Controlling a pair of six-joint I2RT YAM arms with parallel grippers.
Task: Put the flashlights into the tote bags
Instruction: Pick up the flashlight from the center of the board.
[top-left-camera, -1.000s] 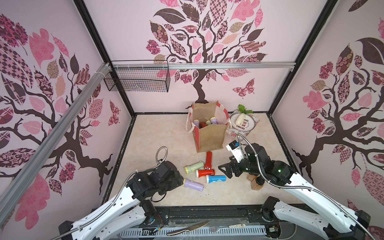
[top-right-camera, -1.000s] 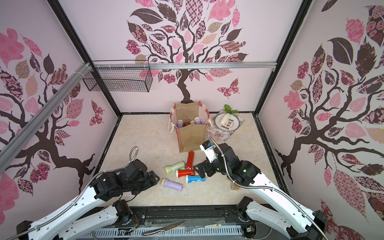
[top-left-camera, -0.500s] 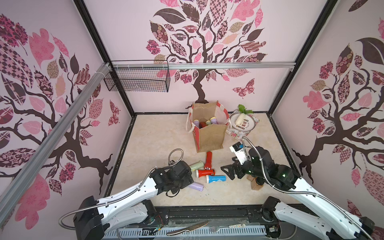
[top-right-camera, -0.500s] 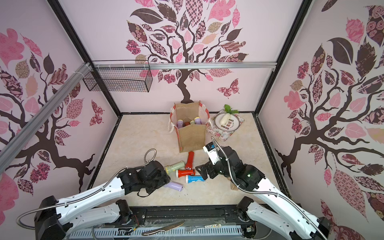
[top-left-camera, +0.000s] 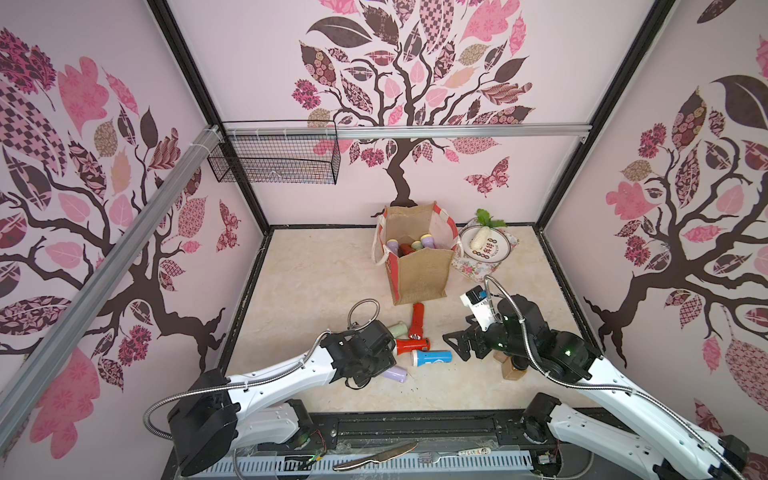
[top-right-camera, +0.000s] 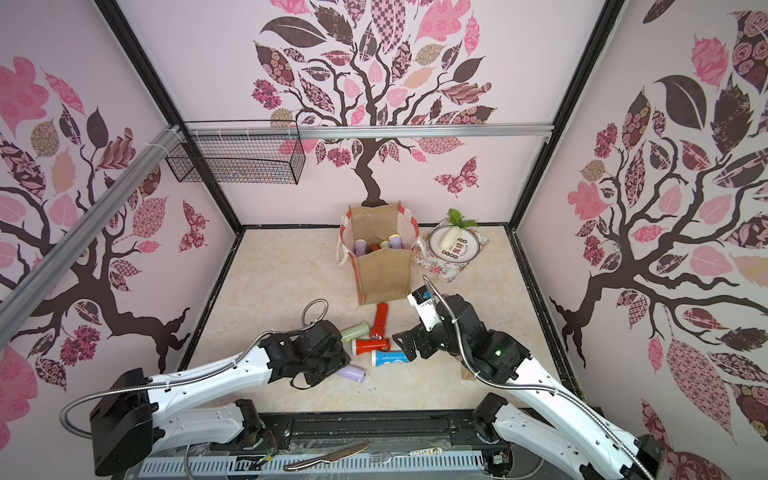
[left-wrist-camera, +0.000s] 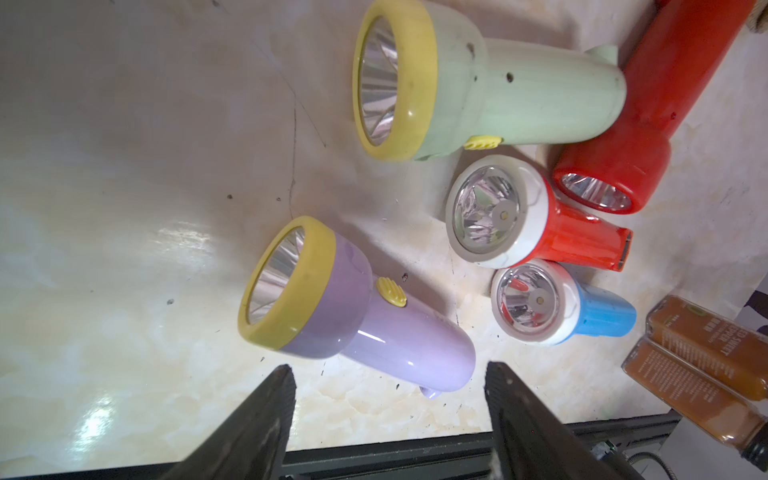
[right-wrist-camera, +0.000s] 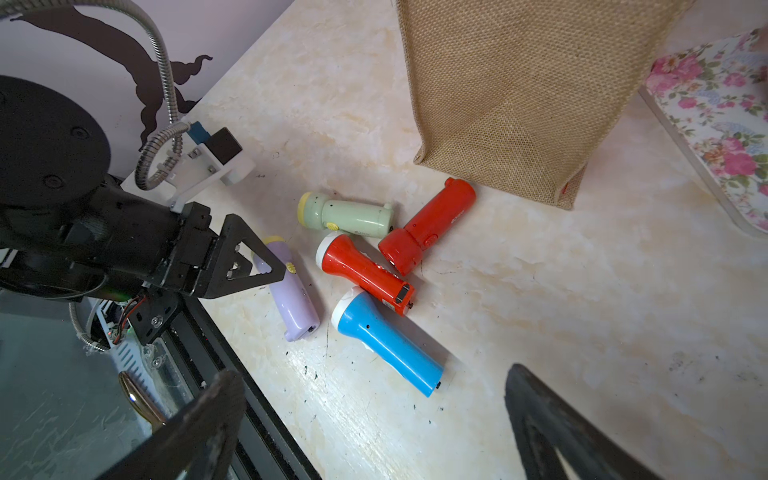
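1. Left tool: jaws open, above the lilac, yellow-ringed plastic flashlight lying on the bench; no contact visible.
2. Right tool: jaws wide apart, empty, above the blue white-headed flashlight.
3. Crowded just beside: pale green flashlight, short red flashlight, long red flashlight.
4. Brown burlap tote bag stands upright behind the cluster, with more flashlights inside.

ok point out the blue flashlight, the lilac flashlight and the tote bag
blue flashlight (right-wrist-camera: 388, 347), right wrist view, middle of its blue barrel
lilac flashlight (left-wrist-camera: 395, 340), left wrist view, barrel just behind the head
tote bag (top-left-camera: 419, 276), in a top view, front burlap panel
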